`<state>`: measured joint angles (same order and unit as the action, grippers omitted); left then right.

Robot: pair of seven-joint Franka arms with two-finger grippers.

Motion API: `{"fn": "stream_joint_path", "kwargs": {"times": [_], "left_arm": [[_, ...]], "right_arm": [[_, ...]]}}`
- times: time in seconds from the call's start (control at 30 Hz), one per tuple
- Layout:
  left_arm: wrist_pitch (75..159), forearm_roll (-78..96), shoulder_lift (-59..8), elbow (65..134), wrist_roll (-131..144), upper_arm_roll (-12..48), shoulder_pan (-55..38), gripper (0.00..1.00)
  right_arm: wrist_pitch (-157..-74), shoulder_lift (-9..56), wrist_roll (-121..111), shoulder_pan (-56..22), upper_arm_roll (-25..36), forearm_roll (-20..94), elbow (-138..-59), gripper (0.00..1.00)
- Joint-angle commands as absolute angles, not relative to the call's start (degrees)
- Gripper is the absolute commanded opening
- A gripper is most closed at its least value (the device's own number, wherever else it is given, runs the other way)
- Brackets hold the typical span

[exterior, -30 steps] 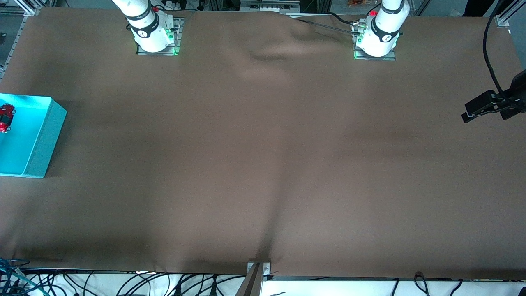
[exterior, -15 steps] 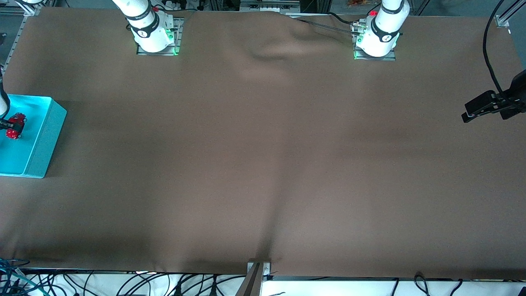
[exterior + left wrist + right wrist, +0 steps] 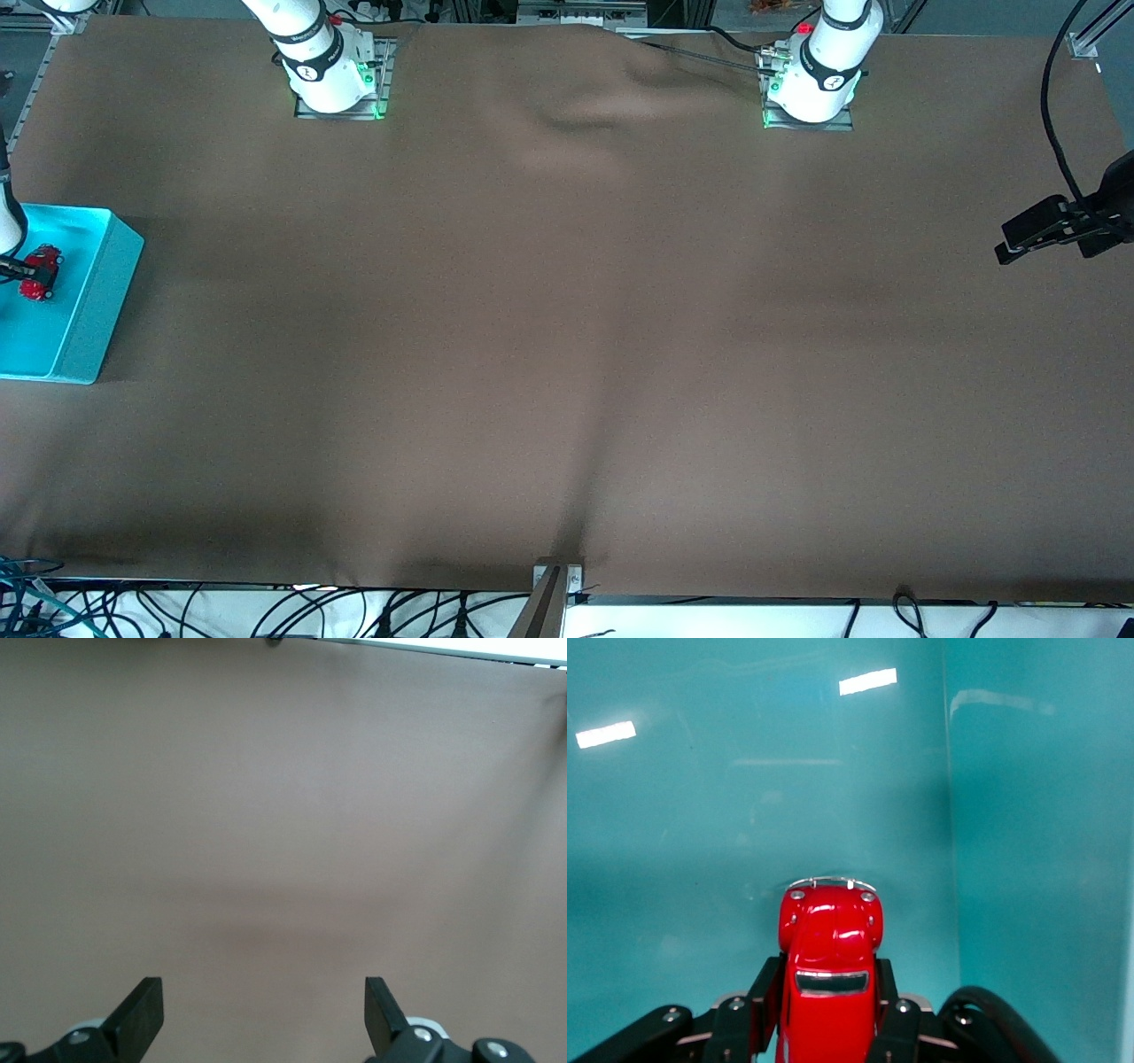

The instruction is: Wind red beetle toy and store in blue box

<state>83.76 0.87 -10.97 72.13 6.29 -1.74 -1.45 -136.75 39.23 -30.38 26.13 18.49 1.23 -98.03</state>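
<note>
In the front view, my right tool is hanging over the blue box, which is sitting at the right arm's end of the table, at about nine o'clock in that view and cut off by its edge. The tool is pinching the red beetle toy, which is showing just inside the box's opening, over the bright cyan floor and close to the wall that is facing the middle of the table; I cannot tell from here whether the toy's wheels are touching the floor. My left tool is waiting with its dark fingers spread, at about three o'clock, over the brown cloth at the left arm's end of the table, well apart from the box. In the left wrist view, I am seeing that left tool with its two black fingertips standing wide apart and nothing between them, only the plain brown cloth under them. In the right wrist view, my right tool is clamping the red beetle toy by its sides, the glossy rounded body pointing away from the wrist toward twelve o'clock, its small silvery bumper leading, and the blue box is filling everything around it, with a wall rising toward three o'clock.
</note>
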Motion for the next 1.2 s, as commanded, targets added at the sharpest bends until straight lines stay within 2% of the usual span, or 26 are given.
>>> {"fn": "stream_joint_path", "kwargs": {"times": [0.0,0.1,0.23,0.3,0.67,0.87,1.17], "left_arm": [[83.41,1.93,-10.55,72.51,5.8,-2.02,-1.41,1.0],[83.41,1.93,-10.55,72.51,5.8,-2.02,-1.49,1.0],[83.41,1.93,-10.55,72.51,5.8,-2.02,-1.49,1.0],[83.41,1.93,-10.55,72.51,5.71,-2.02,-1.49,1.0],[83.41,1.93,-10.55,72.51,5.71,-2.02,-1.41,1.0],[83.41,1.93,-10.55,72.51,5.8,-2.02,-1.49,1.0],[83.41,1.93,-10.55,72.51,5.8,-2.02,-1.41,1.0]], "right_arm": [[-136.67,39.64,-32.08,27.25,17.58,2.37,-96.42,0.44],[-136.58,39.55,-31.64,27.25,17.58,2.46,-96.42,0.71],[-136.58,39.55,-31.29,27.25,16.88,2.55,-96.5,0.77],[-136.58,39.55,-31.11,27.25,16.79,2.64,-96.5,0.9],[-135.97,37.97,-28.31,27.16,15.91,2.55,-96.5,0.92],[-133.95,36.74,-27.69,26.98,15.82,2.55,-96.5,1.0],[-130.87,34.81,-27.51,26.81,15.82,2.55,-96.5,1.0]]}}
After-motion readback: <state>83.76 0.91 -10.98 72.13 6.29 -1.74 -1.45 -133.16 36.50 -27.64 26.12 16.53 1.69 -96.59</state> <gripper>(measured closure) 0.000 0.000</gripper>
